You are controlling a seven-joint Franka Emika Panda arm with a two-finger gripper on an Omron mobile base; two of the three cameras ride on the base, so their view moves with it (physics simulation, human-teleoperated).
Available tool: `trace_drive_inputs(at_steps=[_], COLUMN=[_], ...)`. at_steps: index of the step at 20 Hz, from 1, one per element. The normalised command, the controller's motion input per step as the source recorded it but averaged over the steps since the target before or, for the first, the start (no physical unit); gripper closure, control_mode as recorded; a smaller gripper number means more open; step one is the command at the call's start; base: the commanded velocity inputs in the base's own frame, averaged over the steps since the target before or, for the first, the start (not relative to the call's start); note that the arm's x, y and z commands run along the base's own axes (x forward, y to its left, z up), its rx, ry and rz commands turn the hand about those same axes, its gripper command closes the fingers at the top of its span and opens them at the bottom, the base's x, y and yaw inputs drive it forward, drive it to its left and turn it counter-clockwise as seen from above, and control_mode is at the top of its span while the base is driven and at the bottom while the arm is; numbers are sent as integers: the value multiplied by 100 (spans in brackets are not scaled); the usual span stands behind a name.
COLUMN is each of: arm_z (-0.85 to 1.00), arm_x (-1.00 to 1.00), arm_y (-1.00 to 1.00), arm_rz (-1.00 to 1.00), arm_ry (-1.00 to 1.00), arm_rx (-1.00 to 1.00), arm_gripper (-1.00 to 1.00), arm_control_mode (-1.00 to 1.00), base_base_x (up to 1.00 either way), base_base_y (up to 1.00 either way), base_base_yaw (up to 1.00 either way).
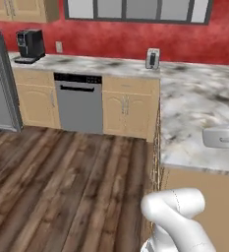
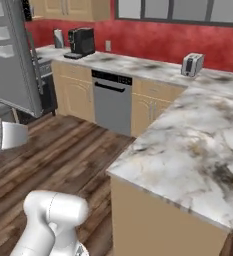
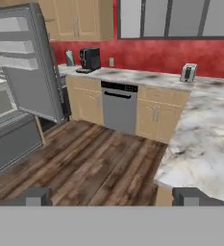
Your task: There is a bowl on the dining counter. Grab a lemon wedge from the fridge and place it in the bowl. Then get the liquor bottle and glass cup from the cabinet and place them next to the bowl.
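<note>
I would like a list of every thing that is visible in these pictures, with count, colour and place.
fridge: one, grey, door open, far left
dining counter: one, white-grey marbled, on the right
coffee machine: one, black, on the back counter
toaster: one, silver, on the back counter
dishwasher: one, grey, under the back counter
base cabinets: several, tan wood, beside the dishwasher
floor: dark wood planks
gripper: one, dark fingertips, open, holding nothing
</note>
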Motion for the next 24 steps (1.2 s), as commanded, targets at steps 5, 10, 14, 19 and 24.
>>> trace_drive_inputs(at_steps=[5,10,14,19,24], arm_z=[0,0,0,0,0], arm_x=[0,0,0,0,0], arm_y=[0,0,0,0,0], arm_rz=[0,0,0,0,0], arm_ry=[0,0,0,0,0], arm_rx=[0,0,0,0,0], arm_gripper=[-100,-100,-100,-100,-100], arm_control_mode=[100,100,100,100,100], base_base_x=[87,90,98,100,100], base_base_y=[83,85,84,54,16], base_base_yaw=[-56,-52,-44,-16,3])
